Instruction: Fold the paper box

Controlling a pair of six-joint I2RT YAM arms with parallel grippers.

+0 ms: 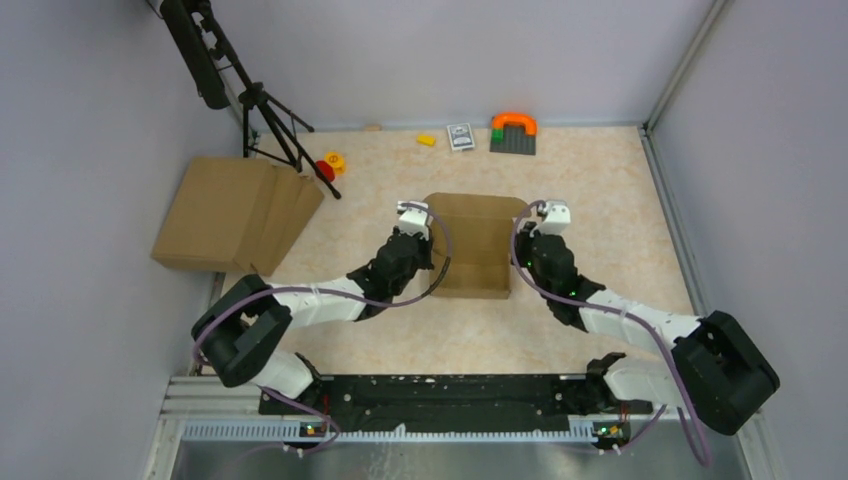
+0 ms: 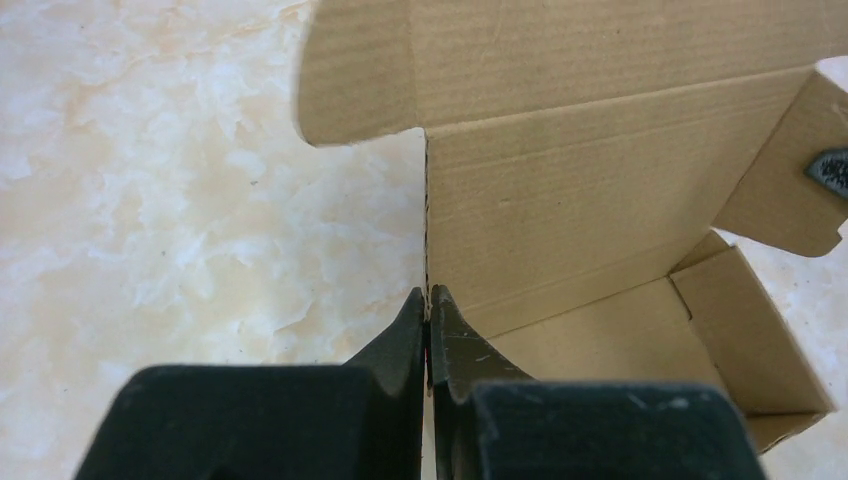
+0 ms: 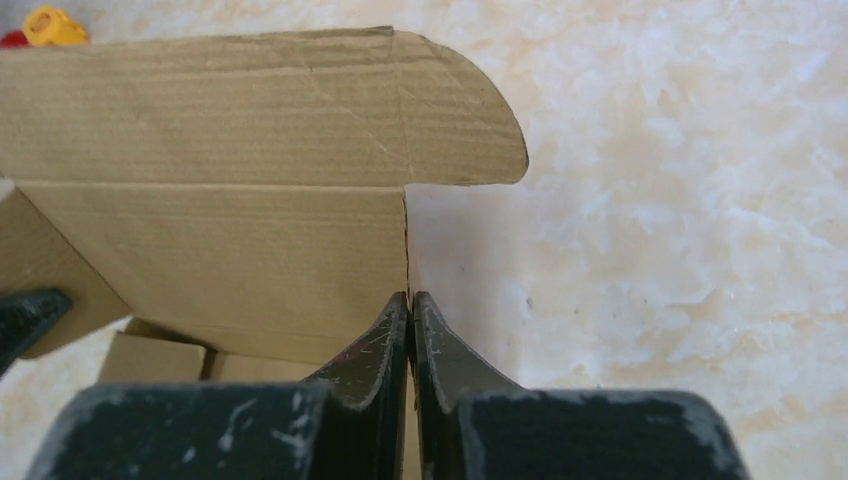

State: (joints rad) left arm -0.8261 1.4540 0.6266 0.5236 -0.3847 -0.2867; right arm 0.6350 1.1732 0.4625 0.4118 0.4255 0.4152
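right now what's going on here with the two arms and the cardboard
Two robot arms are folding the paper box in the middle of the table. The left end effector is shut on the lid's left side flap, the right end effector on its right. The tray part looks partly formed; the lid flap is open.
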